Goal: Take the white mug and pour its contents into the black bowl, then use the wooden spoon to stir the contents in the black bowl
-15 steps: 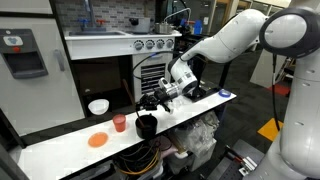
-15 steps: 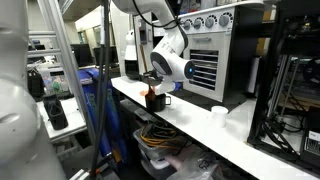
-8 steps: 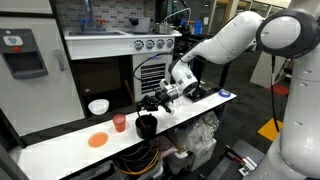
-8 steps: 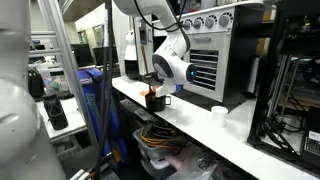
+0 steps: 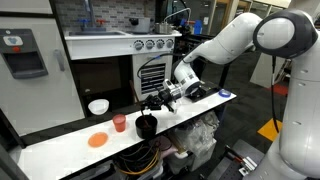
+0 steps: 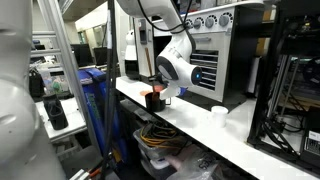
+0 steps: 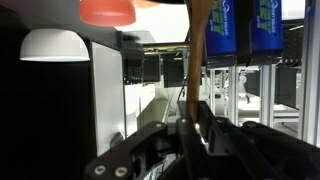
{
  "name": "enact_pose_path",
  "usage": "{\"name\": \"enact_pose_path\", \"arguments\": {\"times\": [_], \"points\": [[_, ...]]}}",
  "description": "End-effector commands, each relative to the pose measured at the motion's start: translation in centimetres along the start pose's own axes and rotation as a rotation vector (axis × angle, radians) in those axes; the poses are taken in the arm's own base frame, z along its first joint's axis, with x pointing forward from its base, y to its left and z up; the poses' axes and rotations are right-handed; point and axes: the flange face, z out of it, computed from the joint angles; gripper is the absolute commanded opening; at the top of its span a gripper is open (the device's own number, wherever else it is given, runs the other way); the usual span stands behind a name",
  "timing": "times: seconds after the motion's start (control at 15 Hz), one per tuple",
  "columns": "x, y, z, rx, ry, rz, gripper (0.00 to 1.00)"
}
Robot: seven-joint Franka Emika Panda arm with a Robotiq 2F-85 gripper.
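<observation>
While the gripper (image 5: 151,102) clamps its fingers on the long slim brown wooden spoon (image 7: 199,45), it hangs just above the small round black bowl (image 5: 146,126); the small pale white mug (image 6: 219,113) stands well apart from that bowl

Long white table (image 5: 55,150) beneath the hand (image 5: 153,101). Behind the hand: white toy-kitchen stove (image 5: 148,44), knob row. Cable tangle (image 5: 140,160) under table. Dark floor, yellow marking (image 5: 270,128).

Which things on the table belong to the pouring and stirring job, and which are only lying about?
For the job: white mug, black bowl, wooden spoon in the shut gripper.
Lying about: red cup, orange disc, wide white bowl.
</observation>
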Motion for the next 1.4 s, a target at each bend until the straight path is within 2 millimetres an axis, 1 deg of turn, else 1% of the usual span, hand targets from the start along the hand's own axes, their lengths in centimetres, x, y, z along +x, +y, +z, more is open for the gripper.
{"name": "enact_pose_path", "arguments": {"times": [0.0,0.2,0.33,0.93,1.33], "points": [[-0.9,0.4,-1.5,0.000,0.002,-0.026,0.03],[-1.1,0.5,-2.1,-0.002,-0.007,-0.028,0.03],[-1.4,0.5,-2.0,0.002,-0.006,-0.027,0.03],[-2.0,-0.1,-0.2,0.035,0.032,-0.006,0.03],[-2.4,-0.7,1.6,0.076,0.076,0.003,0.03]]}}
